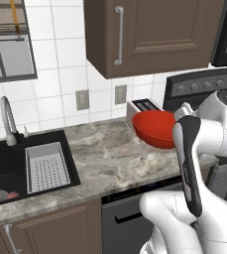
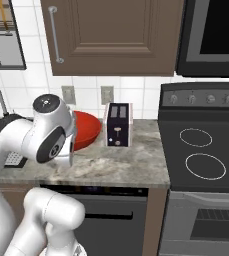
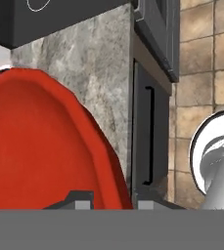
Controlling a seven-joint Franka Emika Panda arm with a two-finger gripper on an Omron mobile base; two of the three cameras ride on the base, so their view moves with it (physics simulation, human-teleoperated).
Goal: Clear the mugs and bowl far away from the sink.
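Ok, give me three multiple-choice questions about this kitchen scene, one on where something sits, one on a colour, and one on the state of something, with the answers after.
1. Where is the toaster?
A. in the sink
B. on the counter by the stove
C. on the stove top

2. What colour is the bowl?
A. red
B. yellow
C. white

3. How is the bowl positioned?
A. flat on the counter
B. upside down in the sink
C. tilted, beside the toaster

Answers:
1 B, it stands on the counter next to the stove.
2 A, it is glossy red in all views.
3 C, its rim leans at an angle by the toaster, and the gripper fingertips straddle its edge.
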